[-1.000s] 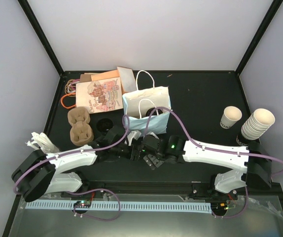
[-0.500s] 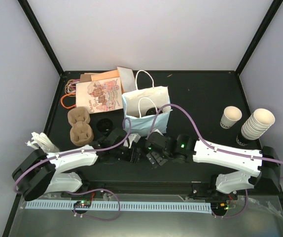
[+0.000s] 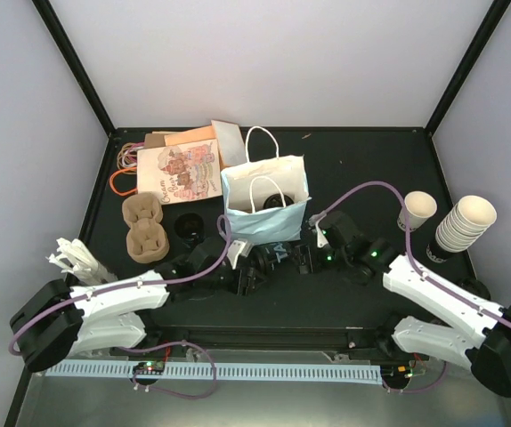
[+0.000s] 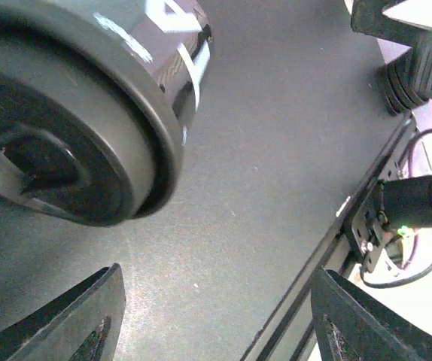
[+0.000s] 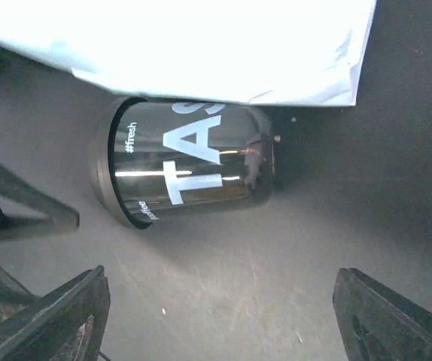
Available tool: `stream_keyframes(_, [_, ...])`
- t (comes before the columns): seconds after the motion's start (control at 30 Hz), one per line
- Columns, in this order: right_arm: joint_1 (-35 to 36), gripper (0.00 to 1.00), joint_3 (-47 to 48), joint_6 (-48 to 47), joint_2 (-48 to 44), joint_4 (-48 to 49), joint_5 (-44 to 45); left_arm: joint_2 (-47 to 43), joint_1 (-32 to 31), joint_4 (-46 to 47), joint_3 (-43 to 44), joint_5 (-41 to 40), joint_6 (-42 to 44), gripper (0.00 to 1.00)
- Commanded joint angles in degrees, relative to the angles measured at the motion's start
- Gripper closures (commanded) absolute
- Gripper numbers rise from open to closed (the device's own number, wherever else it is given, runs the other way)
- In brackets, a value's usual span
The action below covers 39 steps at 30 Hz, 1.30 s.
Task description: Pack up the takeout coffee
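Observation:
The takeout coffee (image 3: 273, 255) is a glossy black cup with white lettering and a dark lid. It lies on its side on the black table, just in front of the white paper bag (image 3: 264, 191). In the right wrist view the cup (image 5: 190, 162) rests against the bag's bottom edge (image 5: 201, 45), lid to the left. The left wrist view shows its lid (image 4: 58, 143) close up. My left gripper (image 3: 248, 271) (image 4: 220, 316) is open, beside the lid end. My right gripper (image 3: 304, 259) (image 5: 220, 316) is open, at the cup's base end. A black disc (image 3: 274, 202) shows inside the bag.
A brown pulp carrier (image 3: 144, 227) and a black disc (image 3: 187, 224) sit left of the bag. Flat patterned bags (image 3: 180, 169) lie at the back left. A single cream cup (image 3: 417, 211) and a cup stack (image 3: 465, 222) stand at the right. The table's front rail (image 4: 351, 226) is near.
My right arm has swung its elbow out to the front right, its gripper still near the middle. The cup now shows lying on its side between the two grippers. The left arm has barely moved.

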Motion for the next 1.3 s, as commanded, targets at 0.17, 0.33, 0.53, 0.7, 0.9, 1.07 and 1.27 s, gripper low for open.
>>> stream_keyframes(0.17, [-5.46,0.15,-5.59,5.00,2.14,21.05,-11.39,-5.18,-1.75,2.53,-4.21,-15.18,-3.16,0.21])
stream_keyframes(0.33, [-5.47,0.13,-7.96,5.78,3.78,25.09,-10.12,-3.30,-1.66,7.12,-3.83,-16.13,-2.87,0.09])
stream_keyframes(0.53, [-6.59,0.15,-10.46,7.60,5.68,28.81,-11.36,1.89,-1.67,14.55,-3.13,-15.50,1.90,0.01])
stream_keyframes(0.7, [-9.78,0.20,-12.43,8.82,7.44,33.26,-16.07,3.49,-0.87,18.19,-4.64,-17.45,3.26,0.01])
stream_keyframes(0.9, [-13.53,0.25,-12.20,8.19,13.69,37.06,-21.38,4.53,2.54,23.84,-6.62,-11.26,4.73,0.01])
stream_keyframes(1.07, [-14.90,0.34,-11.77,8.82,19.10,41.07,-25.95,7.57,6.02,25.19,-6.39,-3.99,4.95,0.01])
stream_keyframes(1.27, [-16.86,0.38,-12.78,9.85,22.02,44.56,-29.24,11.23,8.46,29.39,-7.96,0.03,3.54,0.02])
